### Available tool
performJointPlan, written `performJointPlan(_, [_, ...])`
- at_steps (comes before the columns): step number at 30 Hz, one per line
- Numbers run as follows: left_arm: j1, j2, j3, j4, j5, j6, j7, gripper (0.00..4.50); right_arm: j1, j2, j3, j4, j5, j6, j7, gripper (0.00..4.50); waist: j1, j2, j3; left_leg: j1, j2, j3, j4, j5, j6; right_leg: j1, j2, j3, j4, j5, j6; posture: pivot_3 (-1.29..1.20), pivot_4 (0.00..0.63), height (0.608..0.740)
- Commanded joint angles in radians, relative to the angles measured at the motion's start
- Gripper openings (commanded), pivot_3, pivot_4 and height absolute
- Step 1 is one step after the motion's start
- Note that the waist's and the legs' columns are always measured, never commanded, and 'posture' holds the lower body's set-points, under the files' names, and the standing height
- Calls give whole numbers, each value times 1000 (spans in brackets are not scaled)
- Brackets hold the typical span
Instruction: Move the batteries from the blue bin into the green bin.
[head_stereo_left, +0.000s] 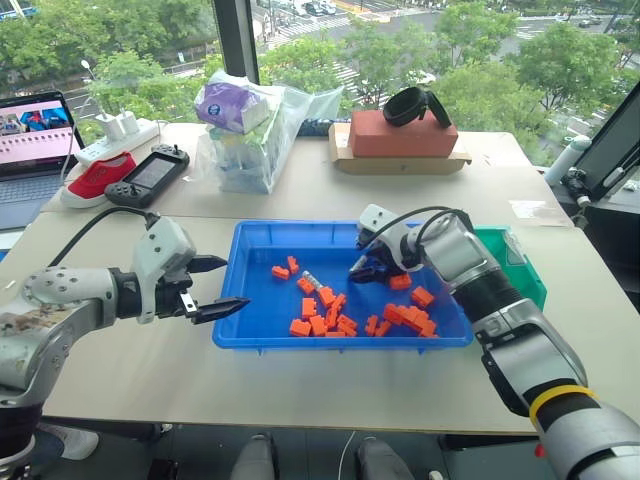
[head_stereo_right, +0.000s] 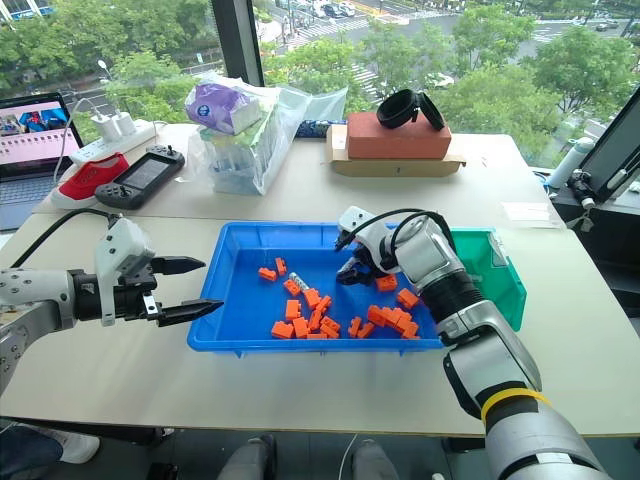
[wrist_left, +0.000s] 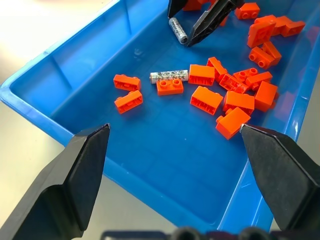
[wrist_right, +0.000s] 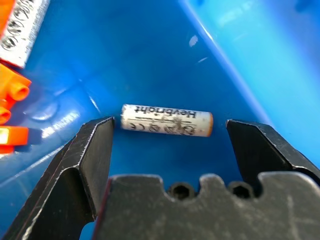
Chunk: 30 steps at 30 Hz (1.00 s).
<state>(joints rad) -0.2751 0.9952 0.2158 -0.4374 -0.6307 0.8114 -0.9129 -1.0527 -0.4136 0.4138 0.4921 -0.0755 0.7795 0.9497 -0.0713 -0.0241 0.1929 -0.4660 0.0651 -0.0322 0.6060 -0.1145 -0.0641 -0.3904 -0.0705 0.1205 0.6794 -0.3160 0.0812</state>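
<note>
The left claw (head_stereo_left: 222, 285) hung wide open beside the blue bin's (head_stereo_left: 250, 240) left rim. One battery (wrist_left: 169, 76) lay among orange blocks (head_stereo_left: 320, 320). The nearer right claw (wrist_right: 170, 165), spread wide, straddled another battery (wrist_right: 166, 120), a pale printed cylinder lying across the gap. The green bin (head_stereo_left: 520, 262) sat rightmost.

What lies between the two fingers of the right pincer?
In the right wrist view, one battery lies on the blue bin floor between the open right pincer's fingers, untouched.

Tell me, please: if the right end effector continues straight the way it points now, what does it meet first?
Most likely the battery lying on the blue bin floor between the open fingers of the right end effector.
</note>
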Motion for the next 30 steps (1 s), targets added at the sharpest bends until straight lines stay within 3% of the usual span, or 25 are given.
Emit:
performJointPlan(1, [-10, 13, 22, -24, -5, -6, 3, 4500, 5, 2, -12, -43, 1, 36, -4, 3416, 1, 0, 0, 0, 0, 0, 0, 0, 0, 0, 0, 0, 0, 0, 0, 0, 150, 739])
performJointPlan(4, [-15, 9, 15, -21, -4, -10, 3, 4500, 8, -9, -22, -77, 8, 53, 0, 2540, 1, 0, 0, 0, 0, 0, 0, 0, 0, 0, 0, 0, 0, 0, 0, 0, 150, 739])
performJointPlan(8, [-19, 6, 11, -19, -5, -13, 1, 4500, -4, -51, -62, -162, 53, 74, 49, 2534, 2, 0, 0, 0, 0, 0, 0, 0, 0, 0, 0, 0, 0, 0, 0, 0, 150, 739])
performJointPlan(12, [-38, 0, -4, -6, -6, -20, -10, 4500, -12, -243, -108, -280, 87, 37, 174, 2534, 9, 0, 0, -1, 0, 0, 0, 0, 0, -1, 0, 0, -1, 0, 0, 0, 150, 739])
performJointPlan(18, [-62, -5, -23, 14, 0, -32, -25, 4500, -84, -442, -212, -159, 82, -89, 178, 2534, 20, 0, 0, -1, 0, 1, -1, 0, 0, -1, -1, 0, -3, 0, 0, 0, 150, 739])
performJointPlan(23, [-86, -18, -51, 32, 9, -44, -36, 4500, 30, -635, -120, -120, -15, -235, 290, 2534, 27, 0, 0, -1, 0, 1, -2, 0, 0, 0, -1, -1, -6, 0, 0, 0, 150, 739])
performJointPlan(30, [-89, -14, -56, 42, 11, -56, -45, 4500, 90, -644, -114, -114, -49, -240, 312, 2534, -1, 2, 2, -1, 0, 4, -1, 0, 0, -1, -2, 1, -3, 0, -1, 0, 150, 739])
